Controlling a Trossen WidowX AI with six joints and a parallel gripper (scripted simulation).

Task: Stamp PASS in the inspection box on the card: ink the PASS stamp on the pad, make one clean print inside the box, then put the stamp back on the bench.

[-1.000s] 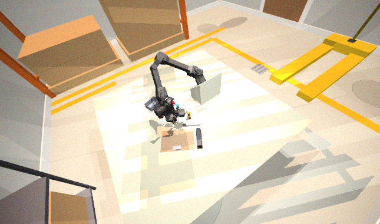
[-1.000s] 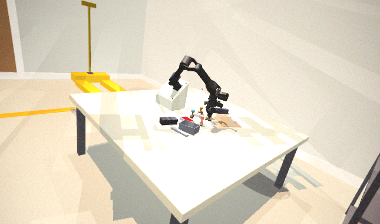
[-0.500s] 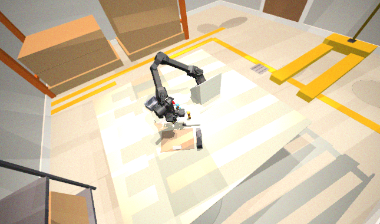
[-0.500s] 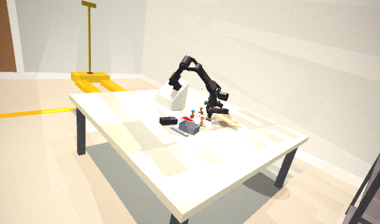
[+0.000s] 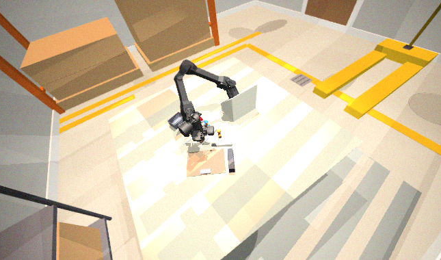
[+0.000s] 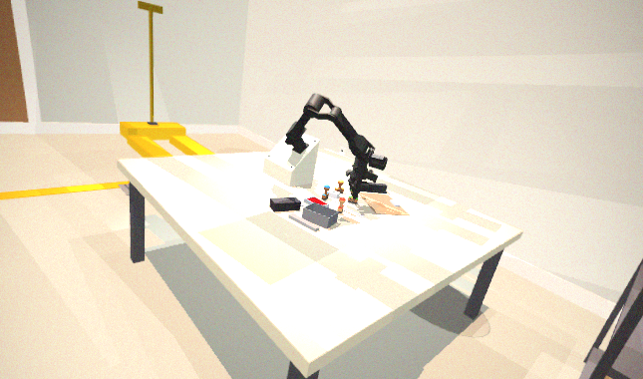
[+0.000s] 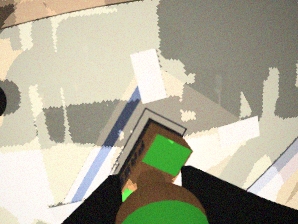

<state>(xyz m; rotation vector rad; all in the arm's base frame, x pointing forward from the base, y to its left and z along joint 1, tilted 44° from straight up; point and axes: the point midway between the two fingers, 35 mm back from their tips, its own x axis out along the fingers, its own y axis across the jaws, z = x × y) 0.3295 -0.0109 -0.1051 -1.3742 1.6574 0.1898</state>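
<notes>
In the wrist view I had the gripper (image 7: pixel 154 192) clamped on the PASS stamp (image 7: pixel 158 189), its dark fingers filling the lower corners of the frame and pressing the brown body from either side. The jaws stood partly closed, stopped by the stamp's width. Its round green knob sat at bottom centre, and a green square face showed just above it on the block end. The stamp hung tilted above the pale table, over a thin grey-edged strip running diagonally through mid-frame; I could not tell whether its base touched anything.

In the exterior view the arm (image 6: pixel 344 130) reached down right of centre, the gripper low beside the tan card (image 6: pixel 384 204). Left of it stood three other stamps (image 6: pixel 334 191), a red ink pad (image 6: pixel 315 200), a grey box (image 6: pixel 320 215) and a black box (image 6: pixel 285 203). The white table (image 6: pixel 234 239) carried them all.

From the top view the card (image 5: pixel 206 163) lay just below the gripper, near frame centre, with a dark bar (image 5: pixel 231 160) along its right edge.
</notes>
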